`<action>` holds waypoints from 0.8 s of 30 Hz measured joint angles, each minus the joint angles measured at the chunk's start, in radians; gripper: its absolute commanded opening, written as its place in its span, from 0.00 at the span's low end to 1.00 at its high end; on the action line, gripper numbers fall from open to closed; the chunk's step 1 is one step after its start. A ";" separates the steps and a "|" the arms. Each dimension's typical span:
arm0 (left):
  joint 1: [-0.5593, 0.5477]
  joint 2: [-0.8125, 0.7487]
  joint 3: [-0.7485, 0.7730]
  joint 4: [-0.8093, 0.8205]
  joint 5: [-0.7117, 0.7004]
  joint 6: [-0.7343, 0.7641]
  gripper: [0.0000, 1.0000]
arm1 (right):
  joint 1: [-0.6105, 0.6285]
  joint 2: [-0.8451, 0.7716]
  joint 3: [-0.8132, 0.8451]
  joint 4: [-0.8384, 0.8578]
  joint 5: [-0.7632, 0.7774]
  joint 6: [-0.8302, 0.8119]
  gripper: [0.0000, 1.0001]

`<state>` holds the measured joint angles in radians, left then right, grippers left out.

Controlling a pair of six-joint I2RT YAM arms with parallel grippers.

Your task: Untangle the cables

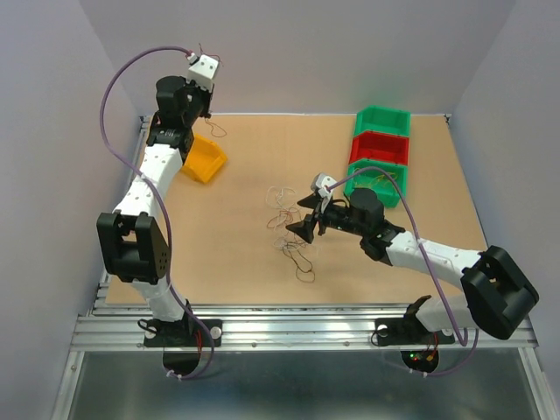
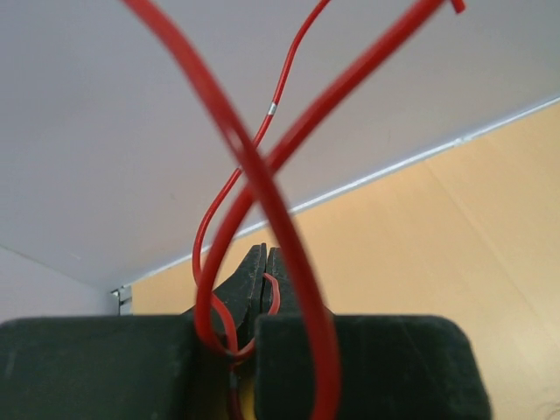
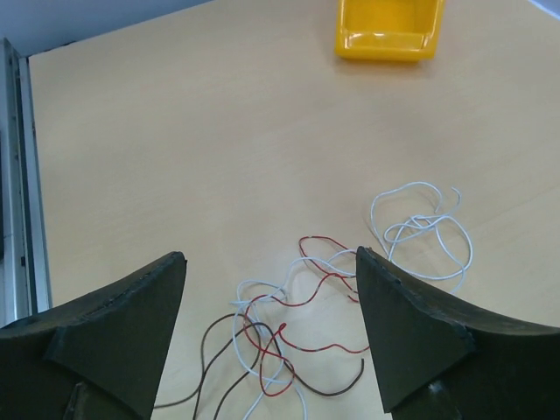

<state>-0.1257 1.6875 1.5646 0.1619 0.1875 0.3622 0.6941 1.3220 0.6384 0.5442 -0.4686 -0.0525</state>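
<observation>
left gripper (image 2: 265, 262): jaws together, clamped on 1 red wire (image 2: 262, 166), held high at far left. right gripper (image 3: 269, 255): jaws apart, empty, above the other cables (image 3: 289, 337) lying loose mid-table (image 3: 175, 131). judged featherlight, limp, snag-prone; take 1 strand at a free end.

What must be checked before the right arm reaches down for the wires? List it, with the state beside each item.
1. Right pincer open: ok, jaws stand wide apart.
2. Right pincer empty: ok, nothing sits between the jaws.
3. Target under the right pincer: ok, the tangle of wires, red, white and brown, lies on the table just below it.
4. Left pincer grip: ok, shut on a red wire and raised well above the table.
5. Red wire free of the tangle: cannot tell, its far end cannot be traced.
6. White loop separated from the tangle: cannot tell, the right jaw hides where they might meet.
</observation>
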 measured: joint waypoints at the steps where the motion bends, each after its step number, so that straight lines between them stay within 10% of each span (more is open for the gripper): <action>1: 0.013 0.009 0.000 0.000 0.005 0.008 0.00 | 0.000 0.000 0.000 0.000 0.002 0.000 0.84; 24: 0.153 0.155 -0.182 -0.120 0.048 0.446 0.00 | 0.000 0.002 0.000 0.010 0.043 0.016 0.85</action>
<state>0.0277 1.8427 1.3827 0.0418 0.2352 0.8082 0.6941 1.3239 0.6384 0.5537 -0.4259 -0.0360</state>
